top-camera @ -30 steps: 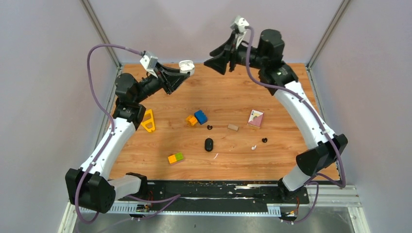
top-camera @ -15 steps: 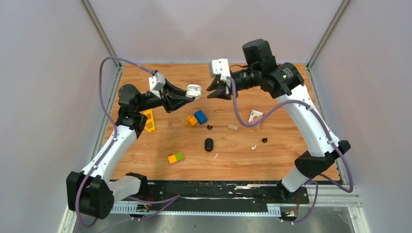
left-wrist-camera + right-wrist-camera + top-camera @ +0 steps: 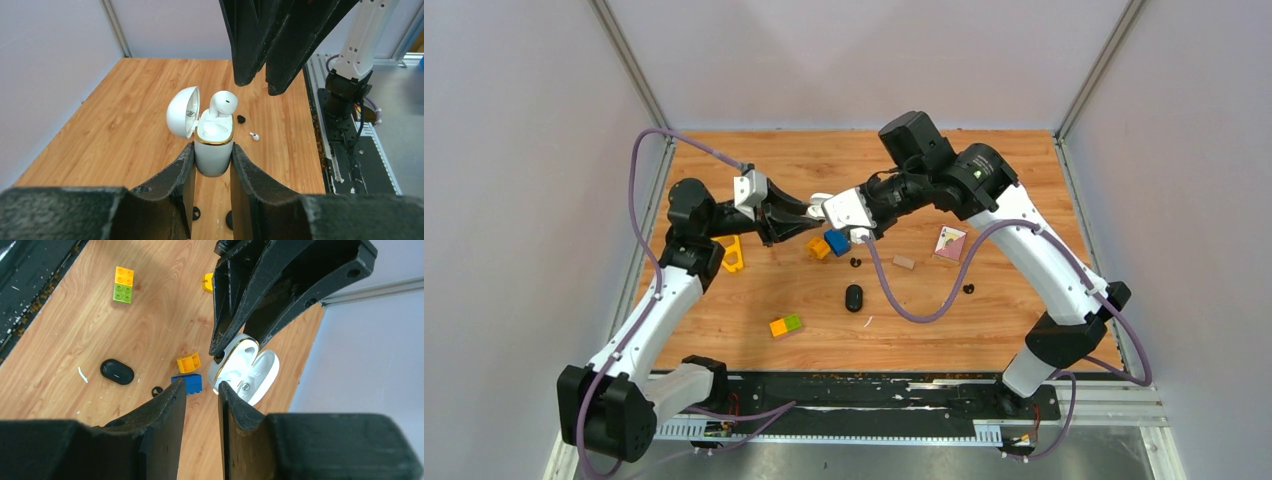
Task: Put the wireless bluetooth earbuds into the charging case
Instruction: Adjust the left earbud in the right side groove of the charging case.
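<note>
Step in hand, as I read it: seating the first bud. The left hand [image 3: 212,146] is clamped on the body of the white charging case [image 3: 213,156], which it holds upright above the surface [image 3: 125,115] with the lid [image 3: 181,112] swung open to one side. One white earbud [image 3: 223,102] stands in the case's mouth, stem down, its head well proud of the gold rim: in its well but, by the look, not pushed home. The right hand [image 3: 260,82] hangs just above it, fingers a narrow gap apart with nothing between them (its own wrist view puts one fingertip very close to the case's edge; touching or not, I cannot tell). A second white earbud [image 3: 254,136] and a black earbud [image 3: 241,119] lie loose on the surface beyond the case, near each other but apart. The next move likely calls for a short, straight press on the bud's head, down the line of the well, with the case held steady — off-centre, and the bud could tip out. After that, down to the surface for the loose white one.
</note>
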Controlling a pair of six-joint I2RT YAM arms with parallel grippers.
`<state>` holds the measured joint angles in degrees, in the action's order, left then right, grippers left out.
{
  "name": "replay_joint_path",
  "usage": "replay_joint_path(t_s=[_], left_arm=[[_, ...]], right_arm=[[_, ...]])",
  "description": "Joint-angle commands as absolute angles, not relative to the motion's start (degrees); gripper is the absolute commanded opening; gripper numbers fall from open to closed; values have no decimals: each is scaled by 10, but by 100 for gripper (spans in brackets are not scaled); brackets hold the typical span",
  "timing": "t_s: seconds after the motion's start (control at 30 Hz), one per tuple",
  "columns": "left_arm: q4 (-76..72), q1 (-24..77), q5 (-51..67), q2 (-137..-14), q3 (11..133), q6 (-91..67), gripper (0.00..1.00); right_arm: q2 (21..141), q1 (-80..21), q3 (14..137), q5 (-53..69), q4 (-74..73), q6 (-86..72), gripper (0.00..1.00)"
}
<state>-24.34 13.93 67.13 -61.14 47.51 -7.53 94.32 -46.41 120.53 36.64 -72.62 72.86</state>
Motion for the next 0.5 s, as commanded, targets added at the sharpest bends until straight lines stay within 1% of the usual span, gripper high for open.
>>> replay_joint_path(t_s=[0.0, 0.1, 0.17, 0.47], left_arm=[[-148, 144, 692, -590, 495, 9, 0], [-56, 147, 693, -586, 516, 87, 0], [-24, 148, 694, -585, 525, 114, 0], [-3, 152, 705, -585, 541, 121, 0]], right_arm=[[941, -477, 1214, 344, -718, 803, 31], [939, -484, 1213, 341, -720, 825, 33], [941, -487, 1213, 338, -727, 840, 34], [960, -488, 1229, 332, -774, 911, 36]])
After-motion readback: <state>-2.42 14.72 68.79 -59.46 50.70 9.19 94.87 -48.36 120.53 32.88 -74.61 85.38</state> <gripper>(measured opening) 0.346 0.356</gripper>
